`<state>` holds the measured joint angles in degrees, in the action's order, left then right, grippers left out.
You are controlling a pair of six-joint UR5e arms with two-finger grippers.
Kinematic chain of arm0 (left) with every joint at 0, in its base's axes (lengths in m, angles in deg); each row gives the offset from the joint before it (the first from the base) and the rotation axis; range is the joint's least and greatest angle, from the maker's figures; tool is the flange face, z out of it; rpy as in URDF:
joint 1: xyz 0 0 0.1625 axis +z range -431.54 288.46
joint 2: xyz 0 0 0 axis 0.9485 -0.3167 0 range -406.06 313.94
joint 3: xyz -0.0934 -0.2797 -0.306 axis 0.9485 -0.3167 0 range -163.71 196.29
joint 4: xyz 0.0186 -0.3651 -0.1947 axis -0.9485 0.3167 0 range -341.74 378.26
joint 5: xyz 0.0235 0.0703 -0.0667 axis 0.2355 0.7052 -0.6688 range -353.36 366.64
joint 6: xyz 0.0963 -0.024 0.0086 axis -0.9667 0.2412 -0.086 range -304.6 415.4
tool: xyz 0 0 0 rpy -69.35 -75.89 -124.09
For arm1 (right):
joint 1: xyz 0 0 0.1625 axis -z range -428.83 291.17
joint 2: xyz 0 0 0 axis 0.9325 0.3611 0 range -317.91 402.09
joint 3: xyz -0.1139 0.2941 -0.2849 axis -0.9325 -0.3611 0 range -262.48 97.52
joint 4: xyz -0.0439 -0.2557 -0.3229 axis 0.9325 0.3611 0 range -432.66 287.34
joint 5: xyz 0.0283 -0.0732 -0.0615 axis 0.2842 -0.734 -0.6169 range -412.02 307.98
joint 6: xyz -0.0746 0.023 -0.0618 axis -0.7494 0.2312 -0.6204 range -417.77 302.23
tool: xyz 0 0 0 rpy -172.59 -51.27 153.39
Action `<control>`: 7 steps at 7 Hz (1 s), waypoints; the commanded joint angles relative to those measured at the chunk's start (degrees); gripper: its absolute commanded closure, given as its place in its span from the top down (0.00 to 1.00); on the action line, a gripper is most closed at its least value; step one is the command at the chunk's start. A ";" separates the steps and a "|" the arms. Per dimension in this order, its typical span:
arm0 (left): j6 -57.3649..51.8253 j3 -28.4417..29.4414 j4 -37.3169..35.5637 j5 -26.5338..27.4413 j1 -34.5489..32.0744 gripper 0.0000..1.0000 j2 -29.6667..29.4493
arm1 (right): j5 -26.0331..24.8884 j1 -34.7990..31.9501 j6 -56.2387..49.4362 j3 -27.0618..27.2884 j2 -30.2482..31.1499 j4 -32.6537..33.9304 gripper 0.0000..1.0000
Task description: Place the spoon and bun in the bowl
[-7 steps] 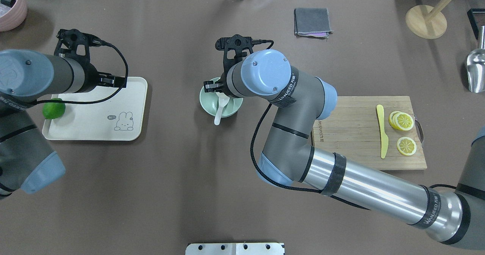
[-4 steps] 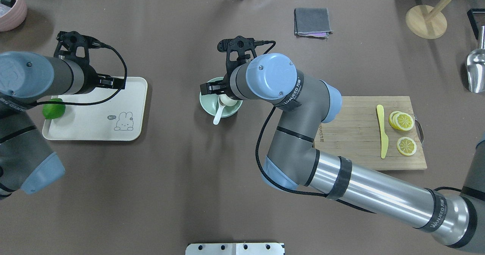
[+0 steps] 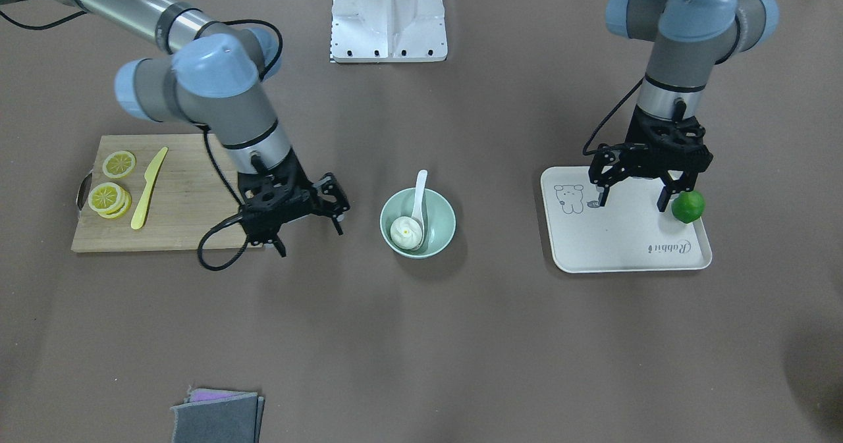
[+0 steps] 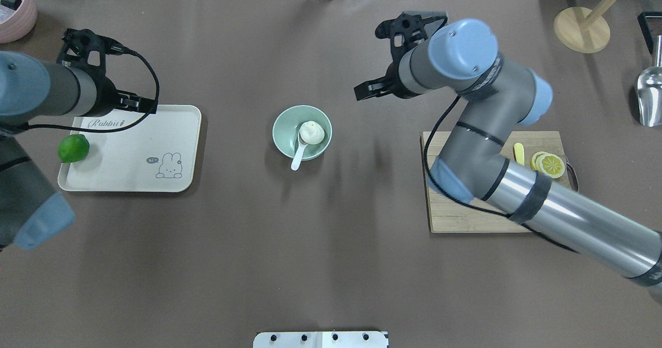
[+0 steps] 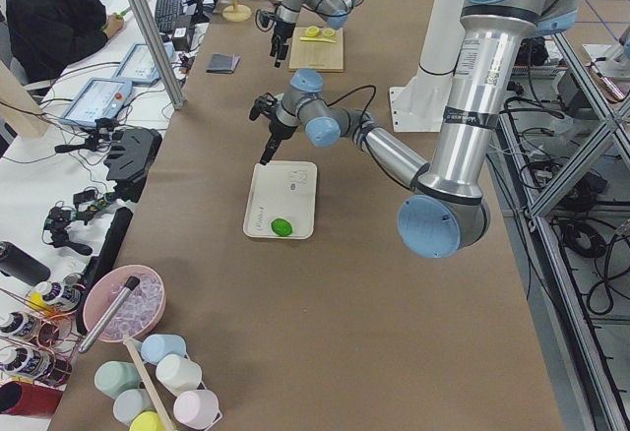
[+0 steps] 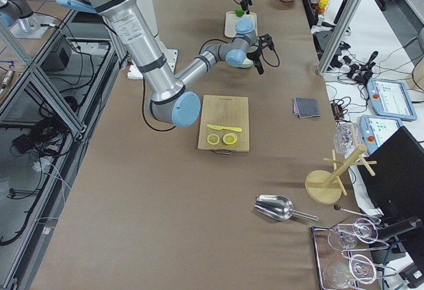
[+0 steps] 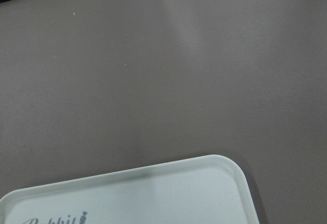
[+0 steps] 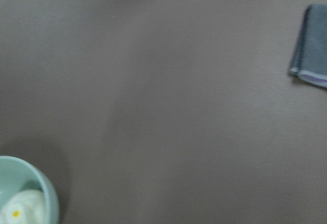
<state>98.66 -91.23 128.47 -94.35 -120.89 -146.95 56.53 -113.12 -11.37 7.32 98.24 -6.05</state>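
Observation:
The pale mint-green bowl stands mid-table. The white bun lies inside it. The white spoon rests in the bowl with its handle over the near rim. The front view shows the bowl, the bun and the spoon too. My right gripper is open and empty, above the table between the bowl and the cutting board. My left gripper is open and empty over the cream tray, beside the lime. The right wrist view shows the bowl's edge and the bun.
A cream tray with a green lime lies on the left. A wooden cutting board holds a yellow knife and lemon slices. A grey cloth lies at the far edge. A metal scoop lies far right.
My right gripper has left the bowl and moved away to the right and farther back, leaving the bun in the bowl. My left gripper has shifted slightly left and back.

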 commanded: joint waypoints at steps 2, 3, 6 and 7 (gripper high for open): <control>-23.64 -0.33 -0.25 -12.45 -21.32 0.98 8.85 | 12.44 -17.70 -25.47 8.54 16.22 8.43 1.00; -25.58 1.33 -0.61 -12.99 -27.49 0.98 9.13 | 15.44 -23.33 -33.58 8.12 21.06 8.54 1.00; -25.69 11.00 -0.09 -23.37 -38.01 0.98 13.57 | 29.12 -38.11 -36.91 2.51 28.90 10.28 1.00; -25.34 12.58 2.35 -21.11 -38.53 0.98 15.70 | 28.92 -40.59 -36.91 3.01 32.15 10.30 1.00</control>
<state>73.12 -80.94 128.80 -116.11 -158.15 -134.27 82.81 -149.54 -48.01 10.83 126.75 3.73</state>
